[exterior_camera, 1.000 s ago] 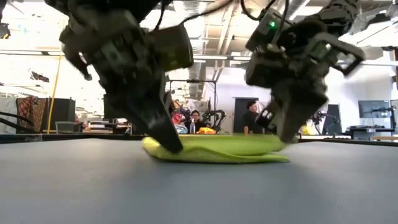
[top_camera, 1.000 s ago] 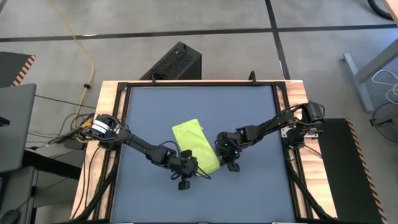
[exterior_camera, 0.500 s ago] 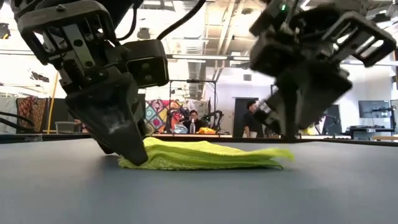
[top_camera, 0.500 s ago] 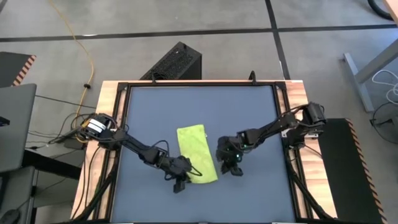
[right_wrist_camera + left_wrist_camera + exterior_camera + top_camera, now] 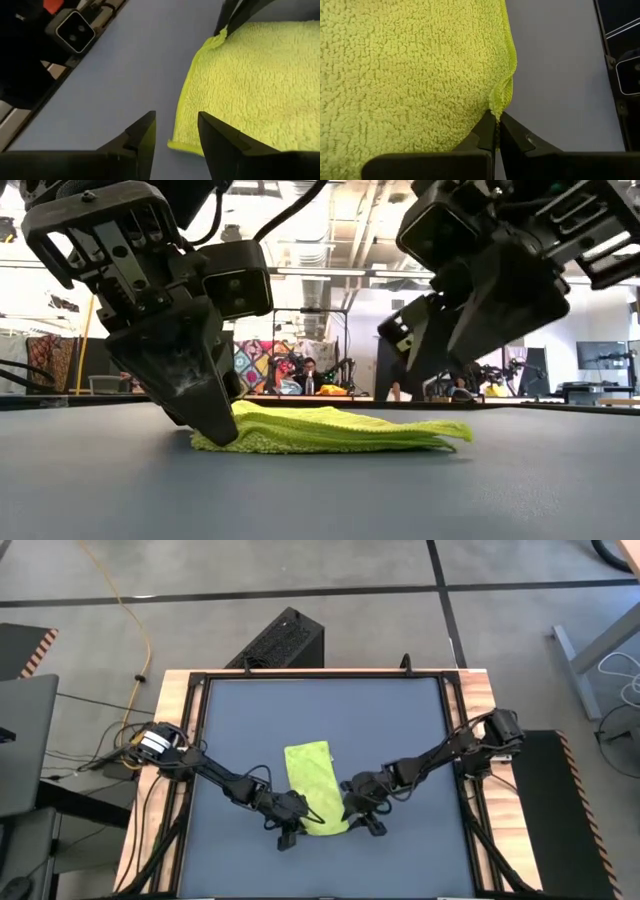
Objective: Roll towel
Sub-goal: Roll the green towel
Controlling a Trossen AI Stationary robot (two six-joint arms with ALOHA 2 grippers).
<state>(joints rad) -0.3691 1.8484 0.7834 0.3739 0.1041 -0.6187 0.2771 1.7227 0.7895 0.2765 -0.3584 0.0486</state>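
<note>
Clearly the towel (image 5: 317, 786) is a light thing: thin, soft terry that folds and bunches under its own weight, lying flat as a folded strip near the front middle of the table (image 5: 400, 720). My left gripper (image 5: 496, 131) is pressed together on the cloth's near corner, pinching a small pucker of the hem. My right gripper (image 5: 176, 131) hangs just off the other near corner with its fingers spread and nothing between them. I judge the fabric will not slide much on the matte tabletop (the pile looks grippy), but it has no stiffness, so a single pinch would only drag it crooked. Best to take both near corners at the hem, low to the surface, and turn the edge over evenly.
</note>
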